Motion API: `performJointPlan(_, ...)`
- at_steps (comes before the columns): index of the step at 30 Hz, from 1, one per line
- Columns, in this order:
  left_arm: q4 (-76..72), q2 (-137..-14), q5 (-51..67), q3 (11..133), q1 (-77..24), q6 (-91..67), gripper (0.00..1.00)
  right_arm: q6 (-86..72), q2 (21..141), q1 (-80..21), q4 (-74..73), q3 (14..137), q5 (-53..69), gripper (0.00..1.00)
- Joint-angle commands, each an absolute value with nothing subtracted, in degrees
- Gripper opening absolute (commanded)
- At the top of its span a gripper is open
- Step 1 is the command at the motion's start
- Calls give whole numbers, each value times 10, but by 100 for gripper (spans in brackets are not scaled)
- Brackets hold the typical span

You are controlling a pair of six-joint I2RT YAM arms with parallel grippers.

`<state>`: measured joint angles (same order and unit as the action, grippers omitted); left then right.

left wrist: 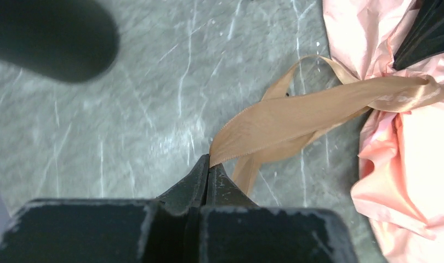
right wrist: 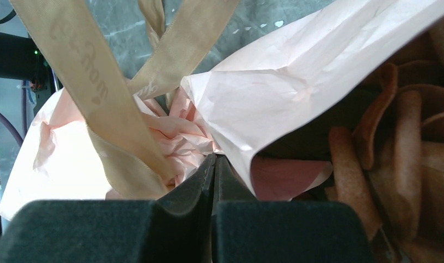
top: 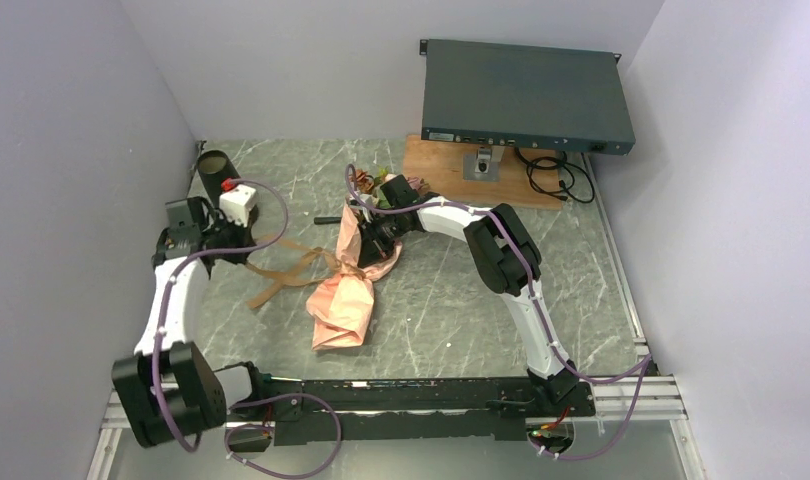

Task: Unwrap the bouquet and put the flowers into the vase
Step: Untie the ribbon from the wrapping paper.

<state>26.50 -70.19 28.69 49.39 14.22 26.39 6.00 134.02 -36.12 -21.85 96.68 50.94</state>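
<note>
- Left gripper [left wrist: 209, 164] is clamped on the end of the tan ribbon [left wrist: 296, 118], lower centre of its wrist view.
- Right gripper [right wrist: 214, 161] is pinched shut on the paper of the bouquet [top: 346, 300], which lies mid-frame seen from above.
- Black vase [top: 216, 170] stands at upper left.

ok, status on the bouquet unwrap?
Left gripper shut on ribbon end. Right gripper shut on paper. Bouquet wrapped, ribbon round it. Left arm partly blocking vase.

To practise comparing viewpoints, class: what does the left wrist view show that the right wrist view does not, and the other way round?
Left wrist only: the left fingers shut on the end of the tan ribbon, and a blurred dark shape. Right wrist only: the right fingers shut on the pink paper, beside rust flowers. Both: ribbon, paper, marble table.
</note>
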Motion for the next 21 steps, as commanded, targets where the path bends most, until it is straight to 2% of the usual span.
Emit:
performJointPlan(1,338,-623,266,474,186,198,0,104,1390,-345,-297,925,358,0)
performJointPlan(5,422,-544,315,470,214,247,0,105,1393,-345,-299,930,359,0)
performJointPlan(12,578,-433,218,443,215,404,0,113,1394,-345,-305,934,358,0)
performJointPlan(18,640,-360,128,365,215,526,0,117,1390,-346,-303,931,362,0)
performJointPlan(19,642,-354,117,354,215,544,2,117,1390,-346,-304,932,362,0)
performJointPlan(20,640,-351,110,344,215,560,13,116,1389,-346,-305,934,365,0)
performJointPlan(21,637,-352,115,338,216,575,31,115,1388,-347,-305,935,368,0)
